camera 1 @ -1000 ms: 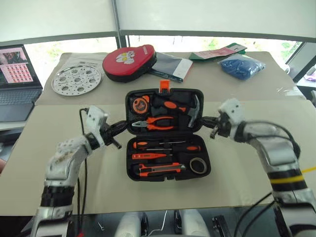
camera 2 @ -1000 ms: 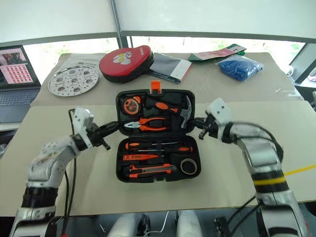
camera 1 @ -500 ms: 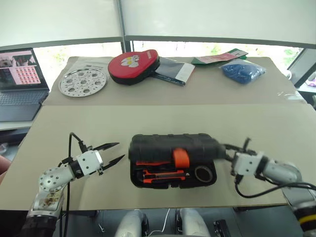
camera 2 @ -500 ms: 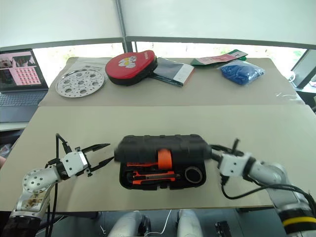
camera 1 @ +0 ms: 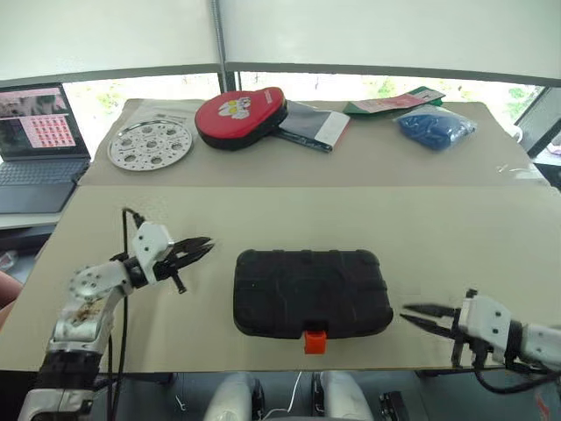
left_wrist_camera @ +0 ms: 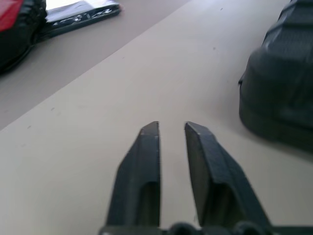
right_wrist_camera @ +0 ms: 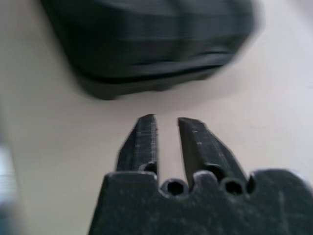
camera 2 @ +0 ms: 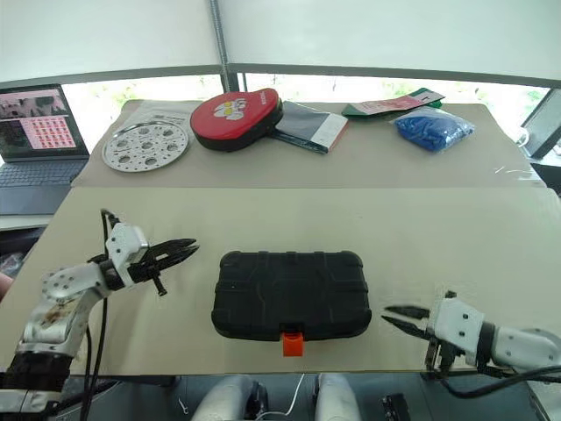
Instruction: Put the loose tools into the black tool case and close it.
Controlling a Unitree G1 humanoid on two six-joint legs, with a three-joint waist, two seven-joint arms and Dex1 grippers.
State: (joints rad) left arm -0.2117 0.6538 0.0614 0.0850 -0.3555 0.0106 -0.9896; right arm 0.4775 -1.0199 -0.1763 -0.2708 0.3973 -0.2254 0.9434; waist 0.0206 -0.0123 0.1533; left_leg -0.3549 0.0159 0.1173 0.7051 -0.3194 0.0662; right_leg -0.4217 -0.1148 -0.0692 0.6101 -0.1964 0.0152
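The black tool case (camera 1: 311,292) lies flat and closed on the tan table, its textured shell up and its small orange latch (camera 1: 315,341) at the near edge. The loose tools are hidden. My left gripper (camera 1: 203,246) hovers a short way to the left of the case, slightly open and empty, pointing at it. Apart from the case, my right gripper (camera 1: 410,314) sits low to its right by the table's front edge, also slightly open with nothing in it. The case's side (left_wrist_camera: 279,98) shows in the left wrist view, and its shell (right_wrist_camera: 146,44) lies ahead of the right fingers.
At the back stand a red oval padded case (camera 1: 239,116), a perforated metal disc (camera 1: 150,145), a dark booklet (camera 1: 311,127), a green packet (camera 1: 394,101) and a blue bag (camera 1: 436,124). A laptop (camera 1: 35,145) sits off the far left. The front edge runs just below the latch.
The lid, raised a second ago and half down half a second ago, now lies fully closed. Both grippers have left the case; the right one drew back toward the front edge.
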